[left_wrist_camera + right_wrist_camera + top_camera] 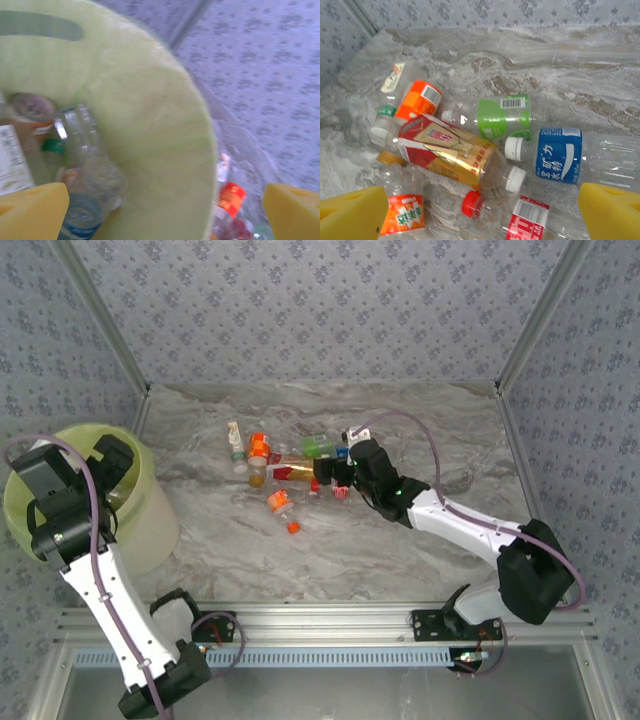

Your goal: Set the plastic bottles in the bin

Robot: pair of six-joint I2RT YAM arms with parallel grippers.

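Wide open and empty, my left pincer hangs over the bin. From my left wrist its yellow fingertips sit at the two lower corners, with the bin's pale green wall between them. That bin stands at the 9 o'clock edge of the tabletop. Several plastic bottles lie inside it, among them a clear crumpled bottle and a bottle with a pale blue label beside my left fingertip. My right pincer is likewise spread wide and grips nothing. It is well above the tabletop, at the 3 o'clock side of the loose heap of bottles near the middle. From my right wrist, a red-and-gold-labelled bottle lies across the centre of that heap. At its 1 o'clock is a green-labelled bottle, at its 3 o'clock a blue-labelled bottle with a white cap, and at its 11 o'clock an orange-labelled bottle. A red-capped bottle lies at 6 o'clock, between my two right fingertips and apart from both.
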